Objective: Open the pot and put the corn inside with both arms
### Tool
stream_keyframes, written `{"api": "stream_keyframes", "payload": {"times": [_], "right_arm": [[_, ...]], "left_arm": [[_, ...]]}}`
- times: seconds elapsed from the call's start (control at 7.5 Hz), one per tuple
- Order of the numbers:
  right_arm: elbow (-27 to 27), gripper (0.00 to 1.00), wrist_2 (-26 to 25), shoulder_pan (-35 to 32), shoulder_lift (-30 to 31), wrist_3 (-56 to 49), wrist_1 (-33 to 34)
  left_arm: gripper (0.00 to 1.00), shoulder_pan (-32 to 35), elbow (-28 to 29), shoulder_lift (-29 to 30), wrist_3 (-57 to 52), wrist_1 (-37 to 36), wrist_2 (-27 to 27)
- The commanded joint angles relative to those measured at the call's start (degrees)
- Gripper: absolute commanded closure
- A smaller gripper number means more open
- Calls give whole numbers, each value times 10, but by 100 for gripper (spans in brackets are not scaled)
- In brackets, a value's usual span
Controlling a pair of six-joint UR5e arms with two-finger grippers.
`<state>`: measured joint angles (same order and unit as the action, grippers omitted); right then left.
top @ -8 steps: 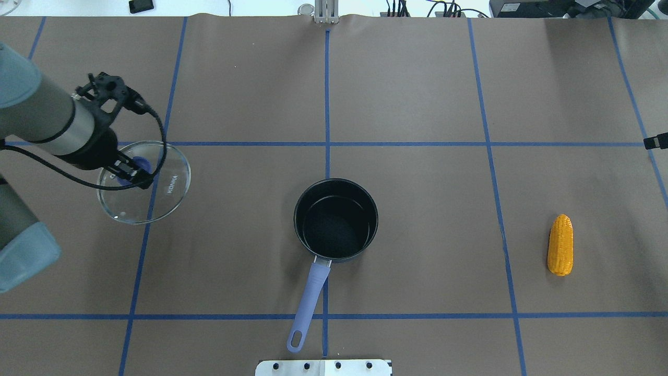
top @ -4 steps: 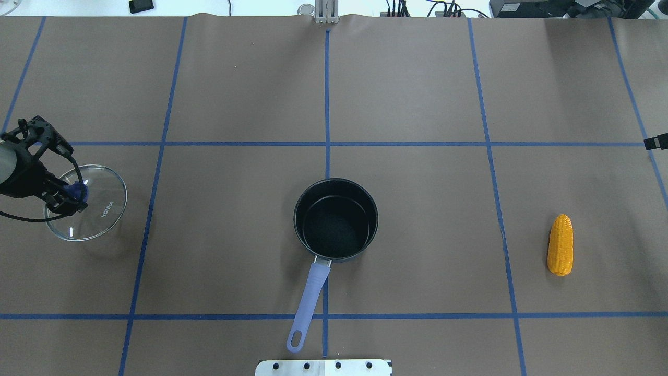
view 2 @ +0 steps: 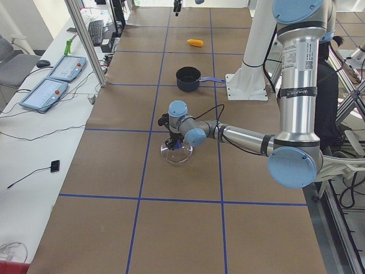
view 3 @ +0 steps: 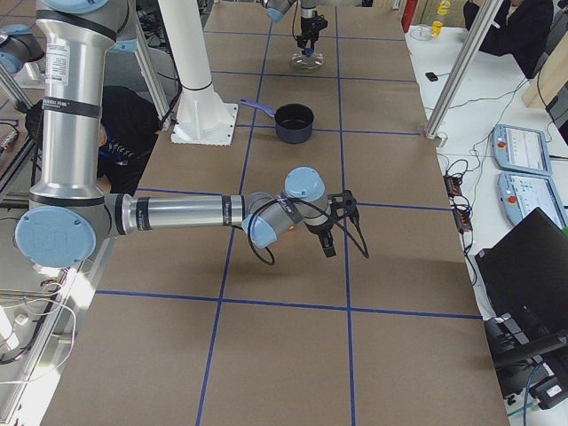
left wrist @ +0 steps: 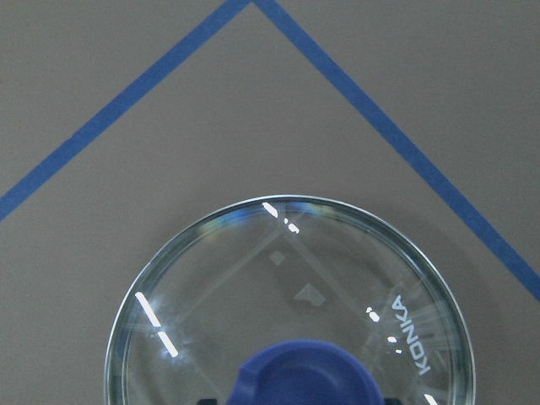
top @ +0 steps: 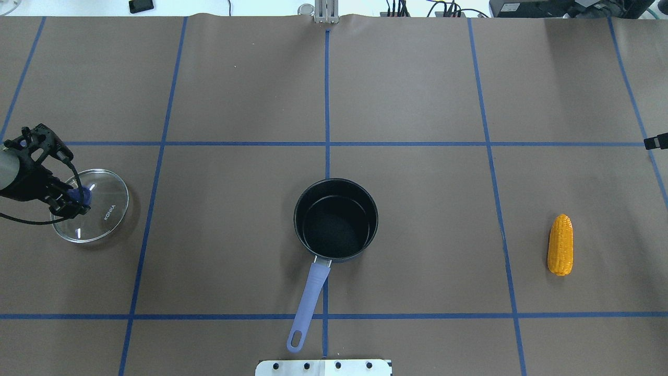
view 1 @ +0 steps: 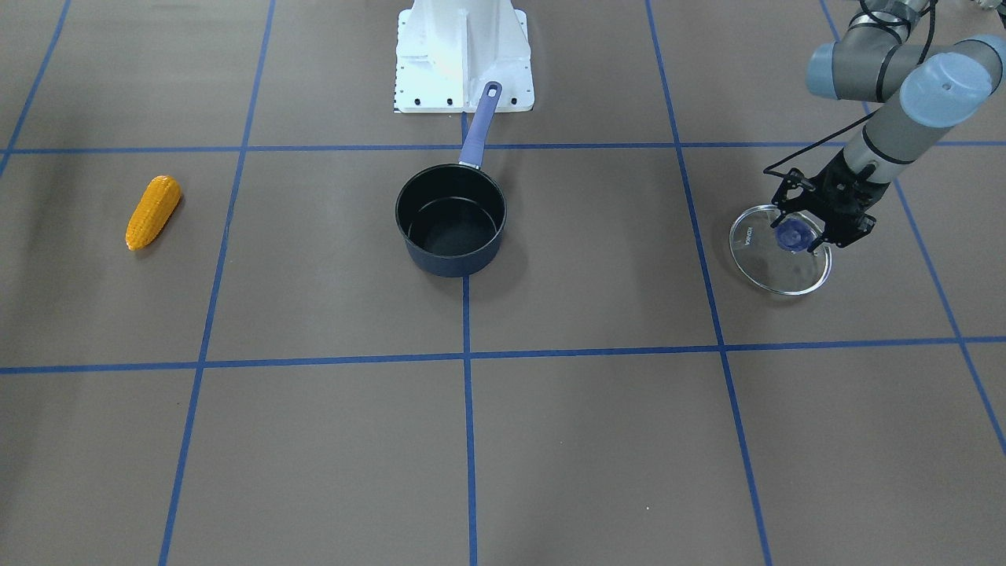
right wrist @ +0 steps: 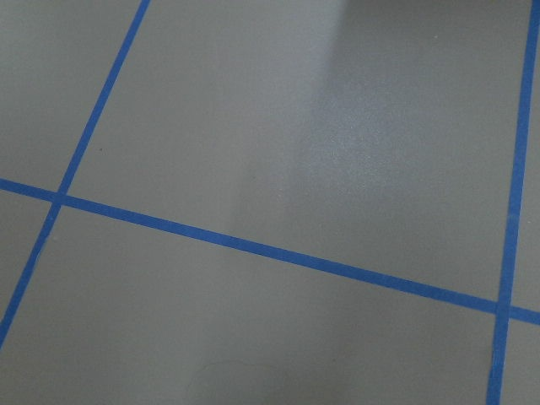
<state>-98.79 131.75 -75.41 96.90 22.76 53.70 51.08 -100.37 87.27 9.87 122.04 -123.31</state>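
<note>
The pot (top: 335, 219) stands open at the table's middle, its purple-blue handle (top: 309, 300) pointing toward the robot base; it also shows in the front view (view 1: 450, 220). The corn (top: 560, 245) lies alone on the right side. My left gripper (top: 78, 199) is shut on the purple knob (left wrist: 304, 371) of the glass lid (top: 102, 216), far left of the pot, at or just above the table. My right gripper (view 3: 327, 238) hovers over bare table, well away from the corn; I cannot tell whether it is open or shut.
Brown paper with blue tape lines covers the table. The white robot base plate (top: 323, 367) sits just behind the pot handle. Teach pendants (view 2: 54, 80) and cables lie on the side bench beyond the table.
My left gripper carried the glass lid further left, away from the pot, and lowered it toward the table. Pot and corn have not moved.
</note>
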Motion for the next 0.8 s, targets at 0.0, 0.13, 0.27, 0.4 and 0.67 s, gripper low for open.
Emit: {"api": "stream_keyframes", "payload": {"times": [0.0, 0.13, 0.27, 0.4, 0.67], "right_arm": [[1, 0, 0, 0, 0, 0, 0], [1, 0, 1, 0, 0, 0, 0], [0, 0, 1, 0, 0, 1, 0], [0, 0, 2, 0, 0, 5, -1], [0, 0, 3, 0, 0, 11, -1]], "left_arm": [[2, 1, 2, -1, 7, 3, 2], [2, 11, 0, 0, 8, 0, -3], [2, 60, -1, 5, 8, -14, -28], [2, 131, -3, 27, 4, -75, -102], [2, 230, -26, 27, 1, -174, -135]]}}
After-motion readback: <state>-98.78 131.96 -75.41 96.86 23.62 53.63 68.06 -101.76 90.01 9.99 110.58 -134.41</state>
